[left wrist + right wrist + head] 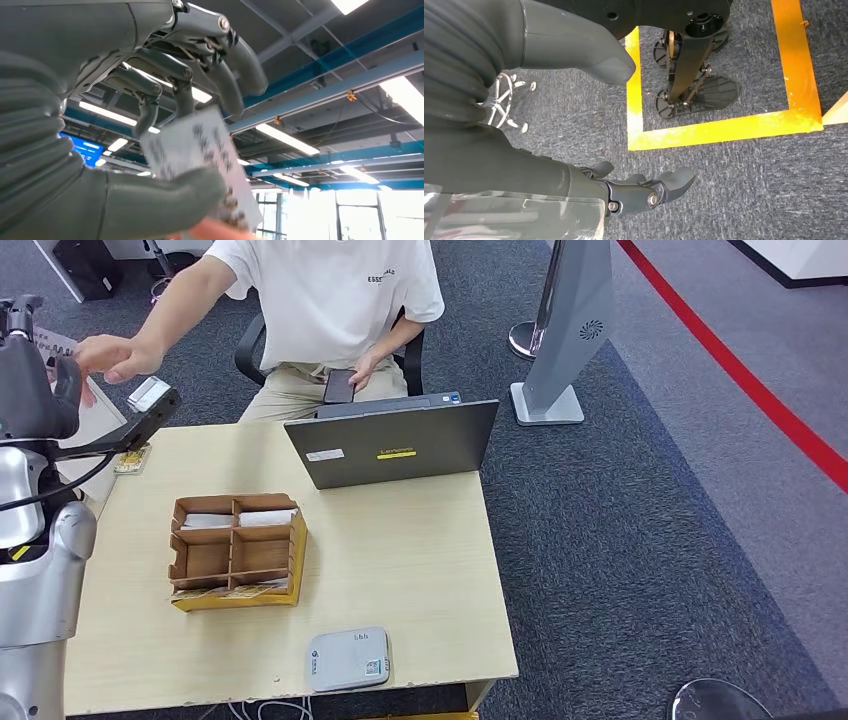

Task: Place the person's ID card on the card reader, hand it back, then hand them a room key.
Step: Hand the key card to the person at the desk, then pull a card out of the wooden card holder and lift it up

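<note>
My left hand (pixel 135 425) is raised at the table's far left corner and pinches a white card (pixel 148 393). In the left wrist view the card (pixel 200 155) shows dark print, clamped between thumb (pixel 165 200) and fingers (pixel 220 85). Whether it is the ID card or a room key I cannot tell. The seated person's hand (pixel 112 358) reaches toward it, just beyond it, and a fingertip (pixel 215 232) touches the card's edge. The white card reader (pixel 348 658) lies at the table's near edge. My right hand (pixel 539 170) hangs over the carpet, fingers apart, holding nothing.
A brown divided box (pixel 236 552) with white cards in its far compartments stands mid-table. An open grey laptop (pixel 395 440) sits at the far edge. A small yellowish item (pixel 130 460) lies under my left hand. A grey stand (pixel 560 350) rises beyond the table.
</note>
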Controlling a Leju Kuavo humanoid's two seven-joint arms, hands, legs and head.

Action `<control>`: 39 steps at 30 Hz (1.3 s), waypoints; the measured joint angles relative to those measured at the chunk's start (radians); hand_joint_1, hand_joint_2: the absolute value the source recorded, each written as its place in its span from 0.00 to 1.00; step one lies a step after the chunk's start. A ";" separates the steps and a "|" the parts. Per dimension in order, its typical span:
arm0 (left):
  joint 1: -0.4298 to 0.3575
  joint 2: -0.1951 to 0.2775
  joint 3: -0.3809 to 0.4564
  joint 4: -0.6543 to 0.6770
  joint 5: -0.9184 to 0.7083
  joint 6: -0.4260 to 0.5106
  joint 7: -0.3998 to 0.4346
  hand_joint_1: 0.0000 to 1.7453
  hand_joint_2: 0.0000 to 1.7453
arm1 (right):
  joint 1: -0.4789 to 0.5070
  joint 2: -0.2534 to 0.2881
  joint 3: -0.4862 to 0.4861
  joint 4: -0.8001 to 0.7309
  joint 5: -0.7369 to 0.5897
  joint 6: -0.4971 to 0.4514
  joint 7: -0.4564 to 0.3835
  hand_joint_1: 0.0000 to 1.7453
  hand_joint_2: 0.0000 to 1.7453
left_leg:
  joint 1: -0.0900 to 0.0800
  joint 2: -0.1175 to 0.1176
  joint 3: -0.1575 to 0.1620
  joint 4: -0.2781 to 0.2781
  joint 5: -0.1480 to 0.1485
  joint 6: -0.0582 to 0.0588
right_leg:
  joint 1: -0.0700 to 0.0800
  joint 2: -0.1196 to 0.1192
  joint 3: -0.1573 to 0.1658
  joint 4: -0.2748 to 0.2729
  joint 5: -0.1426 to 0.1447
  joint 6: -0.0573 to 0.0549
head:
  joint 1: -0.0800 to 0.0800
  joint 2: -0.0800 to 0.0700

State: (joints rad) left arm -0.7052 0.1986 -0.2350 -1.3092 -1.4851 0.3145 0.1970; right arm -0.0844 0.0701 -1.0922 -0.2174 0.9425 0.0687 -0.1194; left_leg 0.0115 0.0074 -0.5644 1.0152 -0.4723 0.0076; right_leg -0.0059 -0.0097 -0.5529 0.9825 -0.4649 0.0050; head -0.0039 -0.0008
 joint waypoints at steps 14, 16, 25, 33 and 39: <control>0.051 -0.060 0.012 -0.025 0.000 -0.063 -0.147 0.00 1.00 | -0.001 0.007 -0.001 0.000 -0.011 -0.015 0.008 0.00 1.00 | 0.000 0.000 -0.001 0.000 0.000 0.000 | 0.000 -0.001 0.000 0.000 0.000 0.000 | 0.000 0.000; 0.089 -0.086 0.008 -0.059 0.000 -0.080 -0.164 0.00 1.00 | 0.000 0.009 -0.003 0.000 -0.019 -0.020 0.014 0.00 1.00 | -0.001 0.001 -0.001 0.000 0.000 0.000 | -0.001 0.000 -0.001 0.000 0.000 0.000 | 0.000 0.000; 0.339 -0.138 -0.104 -0.229 0.002 -0.072 -0.228 0.00 1.00 | 0.003 0.022 -0.037 0.000 -0.050 -0.040 0.024 0.00 1.00 | -0.001 0.003 -0.001 0.000 -0.002 0.000 | -0.001 0.002 -0.002 0.000 -0.001 0.000 | -0.001 0.000; 0.575 -0.126 -0.194 -0.293 0.010 -0.029 -0.228 0.00 1.00 | 0.005 0.025 -0.072 0.000 -0.060 -0.055 0.020 0.00 1.00 | -0.001 0.003 -0.003 0.000 -0.003 0.001 | -0.001 0.002 -0.005 0.000 -0.001 0.000 | -0.001 0.000; 0.645 -0.126 -0.197 -0.296 0.013 -0.027 -0.229 0.00 1.00 | 0.005 0.025 -0.079 0.000 -0.051 -0.064 0.021 0.00 1.00 | -0.001 0.003 -0.004 0.000 -0.003 0.001 | -0.001 0.002 -0.005 0.000 -0.001 0.000 | -0.001 0.000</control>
State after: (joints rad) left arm -0.0603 0.0730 -0.4318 -1.6048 -1.4716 0.2879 -0.0316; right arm -0.0798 0.0946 -1.1713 -0.2178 0.8916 0.0043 -0.0989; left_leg 0.0109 0.0102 -0.5680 1.0150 -0.4748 0.0081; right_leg -0.0065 -0.0080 -0.5577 0.9824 -0.4657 0.0051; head -0.0048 -0.0008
